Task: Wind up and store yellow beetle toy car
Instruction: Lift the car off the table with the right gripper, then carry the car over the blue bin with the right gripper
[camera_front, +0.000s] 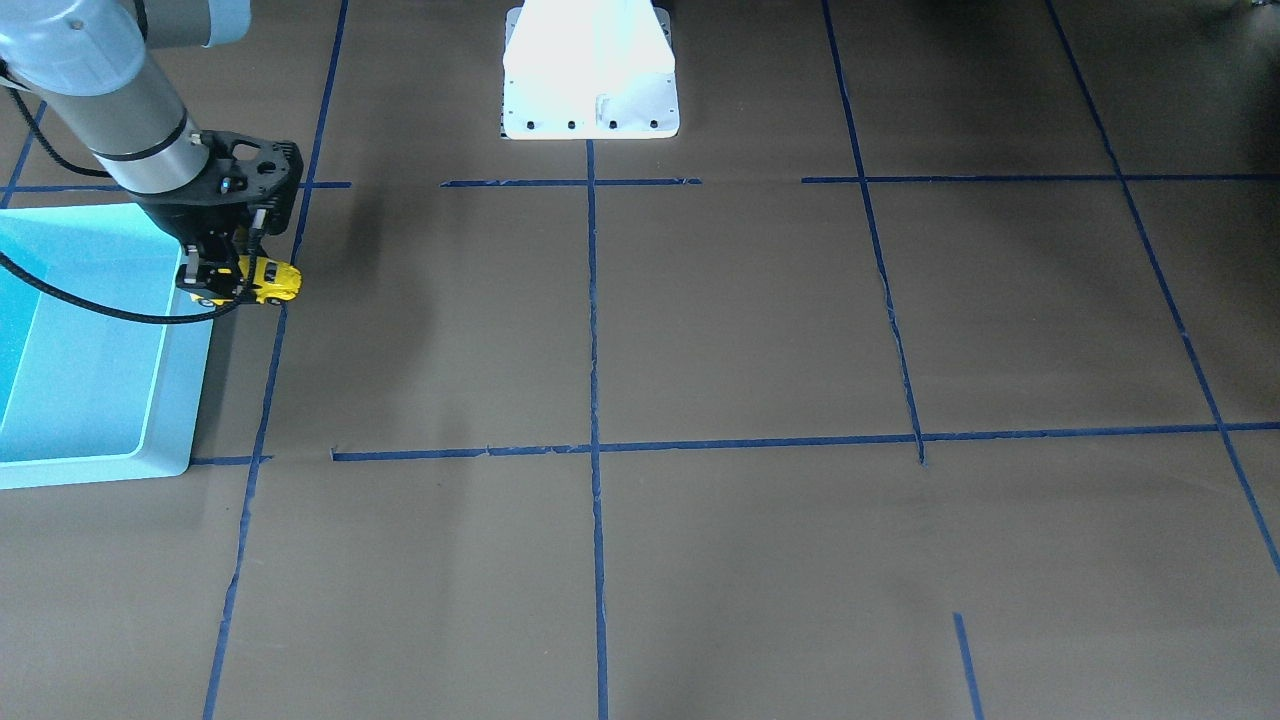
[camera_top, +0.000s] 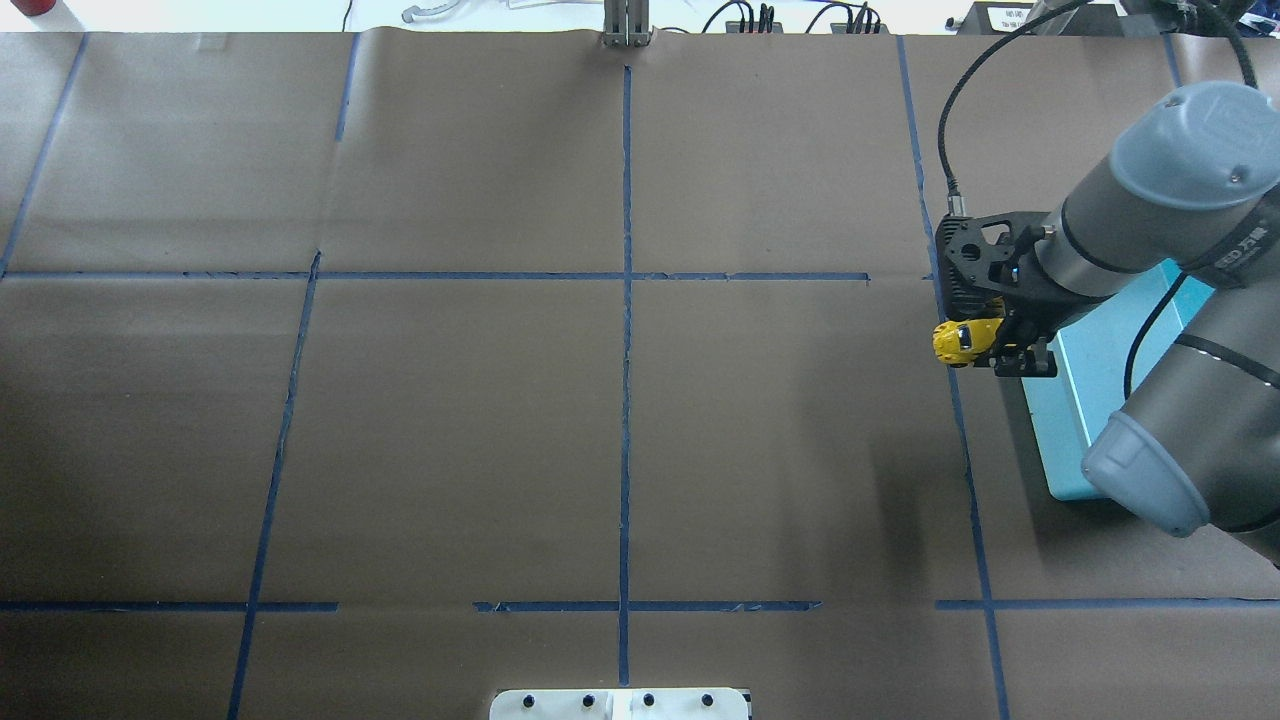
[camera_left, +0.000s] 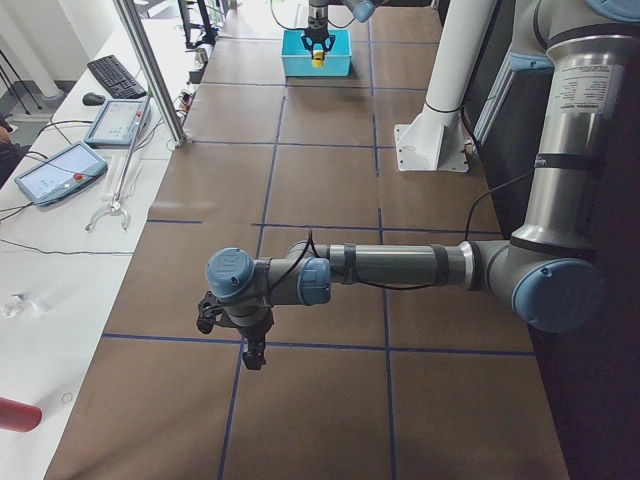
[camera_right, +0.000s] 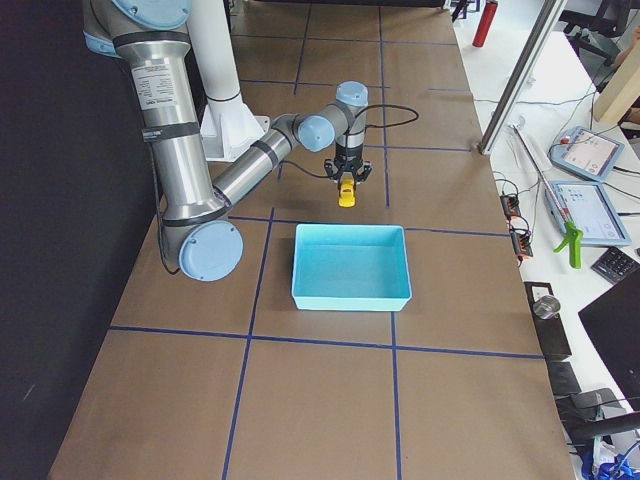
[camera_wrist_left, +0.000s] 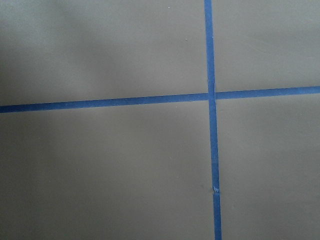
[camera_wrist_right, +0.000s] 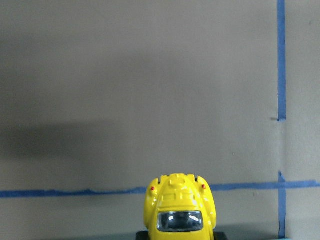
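Observation:
The yellow beetle toy car (camera_front: 268, 283) is small and bright yellow with dark windows. My right gripper (camera_front: 218, 281) is shut on its one end and holds it in the air, just beside the near wall of the light blue bin (camera_front: 182, 400). The car also shows in the overhead view (camera_top: 963, 340) and close up in the right wrist view (camera_wrist_right: 180, 206), over brown paper and blue tape. The bin (camera_right: 350, 296) looks empty. My left gripper (camera_left: 254, 354) hangs over the table far from the car; I cannot tell whether it is open.
The table is covered with brown paper (camera_front: 740, 320) marked with blue tape lines (camera_front: 592, 300). The white robot base (camera_front: 590, 75) stands at the table's robot-side edge. Tablets and tools lie on the side bench (camera_left: 60, 170).

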